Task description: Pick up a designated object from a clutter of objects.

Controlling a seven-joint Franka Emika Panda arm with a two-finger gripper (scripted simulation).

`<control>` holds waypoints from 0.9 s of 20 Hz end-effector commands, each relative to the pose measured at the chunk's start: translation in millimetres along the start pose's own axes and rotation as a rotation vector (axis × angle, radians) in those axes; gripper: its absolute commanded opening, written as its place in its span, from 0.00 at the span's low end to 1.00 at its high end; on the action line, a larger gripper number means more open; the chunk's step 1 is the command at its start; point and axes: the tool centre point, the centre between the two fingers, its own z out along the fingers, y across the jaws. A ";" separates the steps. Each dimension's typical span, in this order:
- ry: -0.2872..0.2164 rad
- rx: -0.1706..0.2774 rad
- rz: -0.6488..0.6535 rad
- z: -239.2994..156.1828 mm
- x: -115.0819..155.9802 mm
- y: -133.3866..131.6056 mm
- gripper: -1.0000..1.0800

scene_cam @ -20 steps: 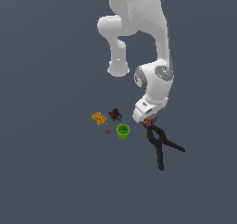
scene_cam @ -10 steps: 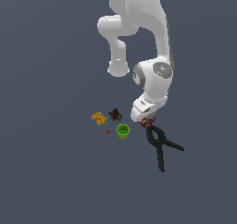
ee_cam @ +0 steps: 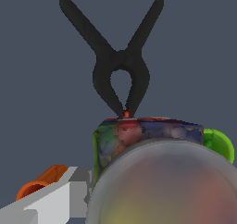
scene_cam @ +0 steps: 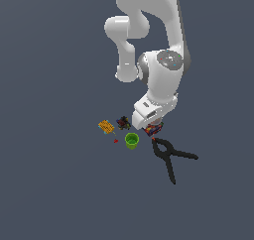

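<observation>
The white arm bends down over a dark floor, its gripper [scene_cam: 153, 125] low among a small scatter of items. In the exterior view only a sliver of the multicoloured can [scene_cam: 154, 129] shows beneath the white hand, patterned red and blue. The wrist view puts this can [ee_cam: 148, 172] right up against the camera: its round silver top fills the near part of the picture and the busy patterned side curves behind it. One pale finger [ee_cam: 51, 197] lies against the can's side; the other finger is out of sight, so whether the fingers are closed on the can cannot be told.

Just beyond the can lies the black clamp [scene_cam: 171, 157], its orange-tipped nose pointing at the can and almost touching it, its two handles spread away toward the exterior view's right. The green cup [scene_cam: 131, 141] stands just to the exterior view's left of the can, open end up. Further left are a dark small figure [scene_cam: 123, 122] and a yellow patterned piece [scene_cam: 105, 127]. In the wrist view an orange cup [ee_cam: 39, 183] lies beside the finger.
</observation>
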 end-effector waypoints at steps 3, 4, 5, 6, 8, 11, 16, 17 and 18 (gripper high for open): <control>0.004 0.000 -0.001 -43.2 5.4 30.6 0.00; 0.004 0.000 -0.001 -52.5 6.4 37.4 0.00; 0.004 0.000 -0.001 -61.7 7.5 44.3 0.00; 0.004 0.000 -0.001 -70.9 8.6 51.1 0.00; 0.004 0.000 -0.001 -89.3 10.9 64.8 0.00; 0.004 0.000 -0.001 -116.2 14.3 85.1 0.00; 0.004 -0.001 0.000 -155.4 19.7 114.8 0.00; 0.004 -0.001 0.000 -162.4 20.7 120.1 0.00; 0.004 -0.002 0.000 -169.2 21.7 125.4 0.00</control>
